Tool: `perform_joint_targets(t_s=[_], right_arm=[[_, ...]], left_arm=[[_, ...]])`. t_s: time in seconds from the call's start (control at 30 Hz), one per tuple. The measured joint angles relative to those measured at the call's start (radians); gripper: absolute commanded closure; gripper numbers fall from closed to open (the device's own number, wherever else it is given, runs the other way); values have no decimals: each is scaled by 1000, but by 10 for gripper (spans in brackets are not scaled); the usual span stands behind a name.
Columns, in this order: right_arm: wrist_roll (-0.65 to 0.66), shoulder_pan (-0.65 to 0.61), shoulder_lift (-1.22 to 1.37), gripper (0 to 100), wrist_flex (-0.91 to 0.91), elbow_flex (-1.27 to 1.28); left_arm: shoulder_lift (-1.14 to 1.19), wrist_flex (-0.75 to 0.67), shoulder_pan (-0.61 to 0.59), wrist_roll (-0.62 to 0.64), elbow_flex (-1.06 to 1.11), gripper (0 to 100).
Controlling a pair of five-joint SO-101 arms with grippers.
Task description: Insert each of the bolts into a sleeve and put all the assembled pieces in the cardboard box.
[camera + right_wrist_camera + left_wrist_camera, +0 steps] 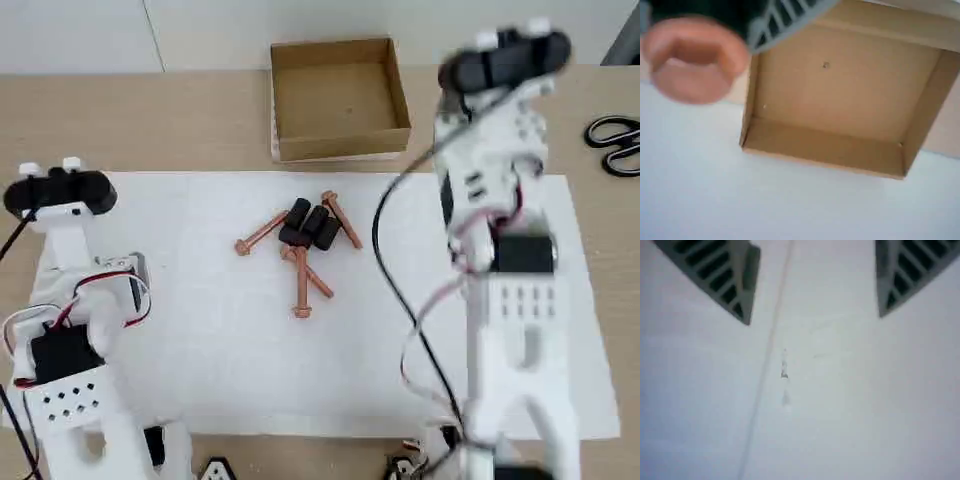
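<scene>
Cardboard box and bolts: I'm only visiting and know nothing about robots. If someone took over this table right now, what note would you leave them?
Left gripper: open, empty, above the white sheet.
Right arm: near the cardboard box. A blurred copper-coloured thing sits close to its wrist camera; it is a sleeved bolt, held in the gripper.
Other bolts and sleeves: loose in one pile mid-sheet.
Done: one bolt is in a sleeve; the box is empty.
Left: sleeve the other bolts, then box them all.
</scene>
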Motion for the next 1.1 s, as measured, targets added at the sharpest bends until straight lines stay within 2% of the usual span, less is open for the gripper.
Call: perform_joint_targets(t_s=[0.23,0.37,0.5,0.8,1.1], right_arm=[[0,-115,514,995,0,-423],[0,-184,736,995,0,-609],[0,-199,928,992,0,-760],[0,-198,1241,991,0,-1053],[0,-198,1447,990,0,-1295]], left_arm=[[-2,11,-5,0,38,841],[-3,55,-5,0,38,841],[-3,91,-5,0,38,842],[-3,98,-5,0,38,842],[-3,98,-5,0,38,842]])
